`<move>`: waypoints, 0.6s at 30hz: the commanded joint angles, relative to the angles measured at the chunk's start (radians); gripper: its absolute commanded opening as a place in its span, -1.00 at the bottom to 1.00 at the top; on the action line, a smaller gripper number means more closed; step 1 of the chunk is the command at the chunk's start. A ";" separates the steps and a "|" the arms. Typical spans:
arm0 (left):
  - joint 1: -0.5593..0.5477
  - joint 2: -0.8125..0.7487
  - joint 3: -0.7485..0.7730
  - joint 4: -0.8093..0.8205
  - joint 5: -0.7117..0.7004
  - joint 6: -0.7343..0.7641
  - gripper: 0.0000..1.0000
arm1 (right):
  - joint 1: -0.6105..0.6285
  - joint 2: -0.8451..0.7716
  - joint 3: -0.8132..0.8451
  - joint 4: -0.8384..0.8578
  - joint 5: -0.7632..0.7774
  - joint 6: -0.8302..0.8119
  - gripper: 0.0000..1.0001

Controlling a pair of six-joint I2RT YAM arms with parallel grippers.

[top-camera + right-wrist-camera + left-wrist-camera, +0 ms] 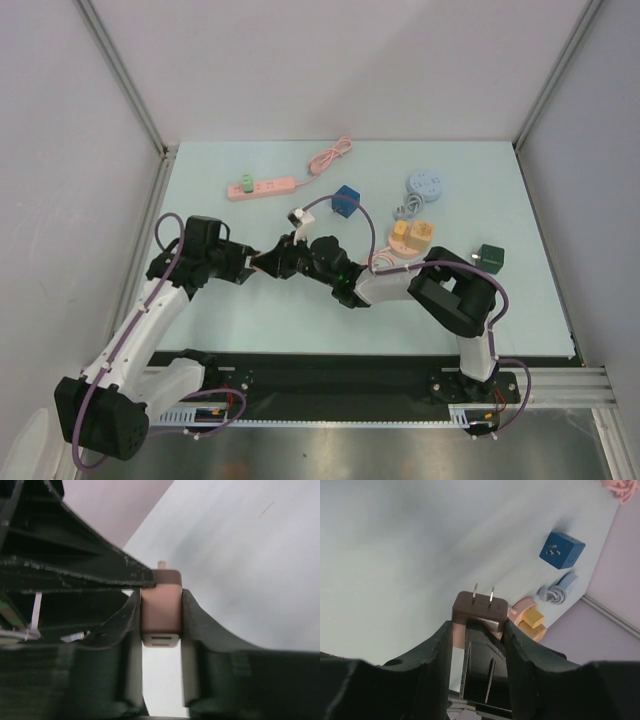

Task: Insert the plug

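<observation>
The plug is being held up off the table, in the middle of the workspace where the two arms are meeting. It is not yet being pushed into any socket, so the insertion itself is judged to be still ahead. What appears done is the pick-up. What is left is the carrying across, the lining up of the prongs with a pair of slots, and the pressing home.

The plug is being pinched by the left gripper, its jaws pressed against the two sides of the body just below the prongs. In the right wrist view the same pink body is also being squeezed between the jaws of the right gripper, with the left arm's dark finger being seen lying against it from above. A handover or a re-grip is being suggested by this double hold, though which one cannot be told.

The plug is being shown as a small pink block with rounded corners and two flat, bare metal prongs standing straight out of its top face, pointing away from the left wrist.

The pink power strip is lying well apart from the plug, toward the far side of the table, with a green plug already sitting in its left end
</observation>
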 commanded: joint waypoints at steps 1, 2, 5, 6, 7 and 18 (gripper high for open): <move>-0.015 -0.018 0.034 0.067 0.040 0.021 -0.69 | 0.008 -0.014 0.011 0.075 0.003 -0.025 -1.00; -0.015 -0.013 0.044 0.076 0.042 0.044 -0.43 | 0.008 -0.036 0.002 0.078 0.003 -0.030 -1.00; -0.018 0.003 0.070 0.149 0.072 0.211 0.34 | -0.004 -0.090 -0.039 0.048 -0.003 -0.047 -1.00; -0.018 0.010 0.078 0.151 0.079 0.238 0.55 | -0.015 -0.137 -0.052 0.019 -0.006 -0.047 -1.00; -0.018 0.013 0.086 0.153 0.091 0.261 0.62 | -0.042 -0.170 -0.058 -0.016 -0.023 -0.053 -1.00; -0.222 0.059 0.147 0.278 -0.065 0.877 0.89 | -0.461 -0.497 0.275 -1.211 -0.009 -0.299 -1.00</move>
